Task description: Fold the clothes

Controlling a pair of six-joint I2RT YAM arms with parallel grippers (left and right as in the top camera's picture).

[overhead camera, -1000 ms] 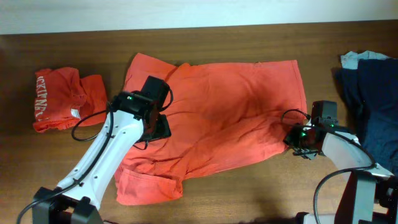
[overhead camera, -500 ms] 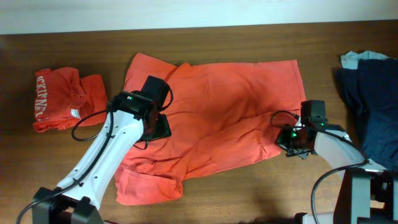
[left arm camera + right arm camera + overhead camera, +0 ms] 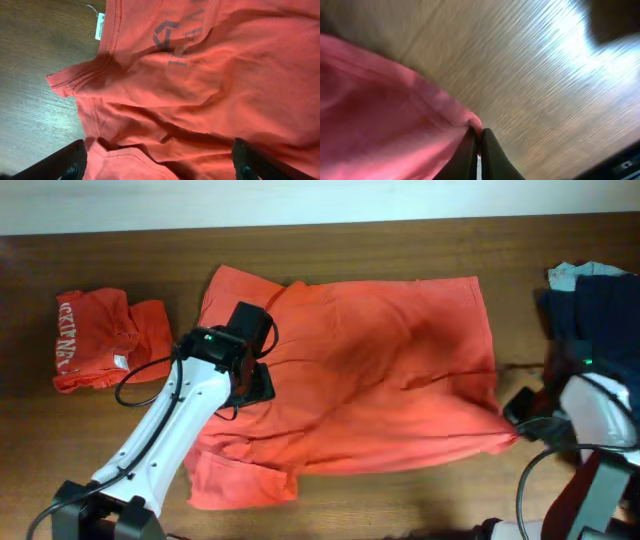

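Shirt: I see one red-orange shirt (image 3: pixel 360 370) spread on the brown worktop (image 3: pixel 400 250). It lies wrinkled, with one sleeve bunched at its lower left corner.
Collar: in the left wrist view the ribbed collar (image 3: pixel 107 45) and a small white tag (image 3: pixel 100 26) are visible. Dark lettering (image 3: pixel 180 40) shows through the cloth, mirrored.
Left fingers: the left fingers (image 3: pixel 67 165) are released and stand wide apart over the left part of the shirt. Nothing is between them. They do not touch the cloth.
Right fingers: the right fingers (image 3: pixel 492 160) are clenched on a thin fold of the shirt's edge, at its lower right corner. This view is blurred, with only wood behind the pinch.
Folded shirt: a second one, the folded shirt (image 3: pixel 100 340), lies well apart to the left of the shirt. It has white letters on its left side and a white tag.
Dark clothes: a navy pile (image 3: pixel 600 310) lies to the right of the shirt, with a pale blue piece (image 3: pixel 570 275) at its top.
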